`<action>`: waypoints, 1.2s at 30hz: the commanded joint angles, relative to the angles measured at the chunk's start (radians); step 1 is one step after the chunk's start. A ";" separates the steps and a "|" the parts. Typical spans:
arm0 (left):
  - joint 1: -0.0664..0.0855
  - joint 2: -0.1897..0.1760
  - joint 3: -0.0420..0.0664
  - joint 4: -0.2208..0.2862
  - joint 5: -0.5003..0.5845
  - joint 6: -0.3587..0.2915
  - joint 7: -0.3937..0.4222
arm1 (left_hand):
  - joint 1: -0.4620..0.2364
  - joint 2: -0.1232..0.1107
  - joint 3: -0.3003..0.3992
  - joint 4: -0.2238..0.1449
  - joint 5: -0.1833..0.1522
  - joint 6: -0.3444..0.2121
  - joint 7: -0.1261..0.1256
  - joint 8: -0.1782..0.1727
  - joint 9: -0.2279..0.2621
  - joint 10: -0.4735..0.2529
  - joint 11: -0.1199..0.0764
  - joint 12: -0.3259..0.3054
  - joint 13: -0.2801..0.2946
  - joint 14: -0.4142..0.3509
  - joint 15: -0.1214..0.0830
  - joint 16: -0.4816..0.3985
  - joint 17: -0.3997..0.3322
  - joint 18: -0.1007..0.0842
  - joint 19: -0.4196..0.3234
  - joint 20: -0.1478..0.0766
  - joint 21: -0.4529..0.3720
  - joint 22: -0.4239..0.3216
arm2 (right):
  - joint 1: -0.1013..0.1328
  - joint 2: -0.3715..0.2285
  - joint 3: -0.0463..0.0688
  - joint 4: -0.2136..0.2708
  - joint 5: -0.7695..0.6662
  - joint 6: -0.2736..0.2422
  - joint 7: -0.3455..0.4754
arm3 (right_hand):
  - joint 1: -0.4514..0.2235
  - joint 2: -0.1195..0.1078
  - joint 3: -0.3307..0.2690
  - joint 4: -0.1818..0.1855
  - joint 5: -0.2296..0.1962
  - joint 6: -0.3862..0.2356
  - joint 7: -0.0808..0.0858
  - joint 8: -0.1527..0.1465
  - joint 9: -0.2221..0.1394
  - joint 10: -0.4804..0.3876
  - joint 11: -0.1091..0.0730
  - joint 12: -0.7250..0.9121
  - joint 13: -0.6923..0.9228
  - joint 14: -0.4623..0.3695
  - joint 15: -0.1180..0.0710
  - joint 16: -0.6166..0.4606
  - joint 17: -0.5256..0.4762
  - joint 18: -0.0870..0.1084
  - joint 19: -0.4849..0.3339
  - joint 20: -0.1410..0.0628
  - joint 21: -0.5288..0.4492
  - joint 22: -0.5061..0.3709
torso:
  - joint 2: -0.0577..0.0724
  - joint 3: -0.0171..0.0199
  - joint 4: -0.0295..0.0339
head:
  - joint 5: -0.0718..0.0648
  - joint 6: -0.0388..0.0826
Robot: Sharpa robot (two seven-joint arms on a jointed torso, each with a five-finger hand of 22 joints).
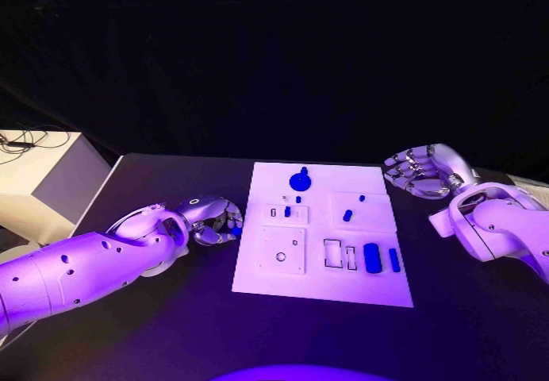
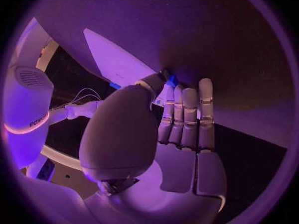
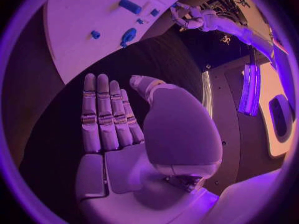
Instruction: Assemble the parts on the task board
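The white task board [image 1: 321, 270] lies mid-table. On it are a round blue part with a knob [image 1: 300, 180], small blue parts [image 1: 347, 215] and two long blue parts [image 1: 370, 255] at its near right. My left hand [image 1: 215, 221] sits just off the board's left edge, fingers curled, with a small blue part [image 1: 235, 230] at its fingertips. In the left wrist view this blue part [image 2: 172, 80] sits between thumb tip and finger, close to the board [image 2: 115, 64]. My right hand [image 1: 421, 171] hovers off the board's far right corner, fingers straight, palm [image 3: 134, 169] empty.
A white box [image 1: 40, 182] stands beyond the table's left edge. Black table surface lies on both sides of the board. In the right wrist view the board [image 3: 81, 15] carries several blue parts [image 3: 130, 6], and my left arm [image 3: 212, 22] shows beyond it.
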 commanded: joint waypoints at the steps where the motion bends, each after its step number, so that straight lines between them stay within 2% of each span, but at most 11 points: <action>1: -0.001 0.002 0.000 -0.004 -0.016 0.022 -0.020 | 0.020 0.006 0.019 -0.001 -0.008 0.013 0.001 0.010 -0.003 0.001 -0.006 0.006 -0.003 -0.008 -0.006 0.009 0.001 0.013 0.000 -0.005 0.014 0.010 | 0.000 -0.001 0.000 0.003 -0.006 0.012 0.012 | -0.009 -0.003 0.000 0.000 0.004 0.001 0.007 -0.005 -0.001 0.000 0.009 -0.004 -0.002 -0.001 0.005 -0.007 -0.001 0.004 -0.004 0.001 -0.005 -0.001 | 0.000 -0.0006 0.0011 | -0.001 -0.001; 8: -0.001 0.003 0.000 -0.008 -0.023 0.036 -0.029 | 0.032 0.025 0.068 0.002 -0.009 0.045 0.003 0.021 -0.010 0.024 -0.013 -0.017 -0.022 -0.009 -0.013 0.013 -0.002 0.013 -0.012 -0.014 0.046 0.040 | 0.000 -0.002 0.000 0.005 -0.005 0.012 0.013 | -0.010 -0.003 -0.001 0.000 0.005 0.001 0.007 -0.005 -0.001 0.000 0.010 -0.005 -0.003 -0.002 0.005 -0.008 -0.002 0.004 -0.006 0.002 -0.005 -0.003 | -0.001 -0.0008 0.0020 | -0.002 -0.002; 11: -0.001 0.003 0.000 -0.009 -0.022 0.038 -0.030 | 0.019 0.036 0.083 0.017 -0.009 0.060 0.004 0.021 -0.014 0.034 -0.016 -0.036 -0.034 -0.007 -0.015 0.014 -0.003 0.012 -0.018 -0.016 0.056 0.051 | 0.000 -0.003 0.000 0.005 -0.004 0.011 0.013 | -0.013 -0.004 -0.002 0.002 0.006 0.001 0.008 -0.006 -0.002 0.000 0.010 -0.005 -0.005 -0.002 0.006 -0.010 -0.004 0.004 -0.006 0.003 -0.004 -0.007 | 0.000 -0.0018 0.0017 | -0.002 -0.002; 18: -0.001 0.003 0.000 -0.007 -0.008 0.037 -0.022 | -0.013 0.072 0.091 0.063 -0.009 0.086 0.004 0.024 -0.017 0.046 -0.022 -0.053 -0.044 0.007 -0.018 0.020 0.001 0.012 -0.021 -0.016 0.056 0.053 | 0.000 -0.003 0.000 0.005 -0.002 0.011 0.013 | -0.016 -0.003 -0.004 0.005 0.007 0.001 0.008 -0.008 -0.002 0.000 0.011 -0.007 -0.008 -0.002 0.006 -0.012 -0.006 0.004 -0.008 0.004 -0.004 -0.011 | 0.000 -0.0014 0.0019 | -0.002 -0.002; 25: -0.001 0.003 0.000 -0.003 0.007 0.014 -0.009 | -0.028 0.104 0.088 0.102 -0.009 0.084 -0.005 0.029 -0.013 0.055 -0.025 -0.057 -0.047 0.036 -0.021 0.028 0.022 0.013 -0.013 -0.016 0.049 0.048 | 0.000 -0.004 0.000 0.006 0.000 0.010 0.015 | -0.018 -0.002 -0.004 0.006 0.009 0.000 0.009 -0.009 -0.003 0.000 0.011 -0.008 -0.009 -0.002 0.007 -0.013 -0.007 0.004 -0.009 0.004 -0.004 -0.014 | -0.001 -0.0014 0.0021 | -0.002 -0.001; 36: -0.001 0.005 0.000 0.001 0.023 -0.029 -0.002 | -0.023 0.117 0.094 0.137 -0.009 0.072 -0.008 0.032 -0.007 0.076 -0.029 -0.072 -0.054 0.098 -0.026 0.049 0.077 0.014 0.009 -0.021 0.047 0.043 | 0.000 -0.004 0.000 0.007 0.001 0.010 0.015 | -0.019 -0.002 -0.005 0.007 0.010 0.000 0.009 -0.010 -0.003 -0.001 0.011 -0.008 -0.010 -0.002 0.007 -0.014 -0.008 0.004 -0.009 0.005 -0.004 -0.016 | 0.000 -0.0011 0.0016 | -0.003 0.001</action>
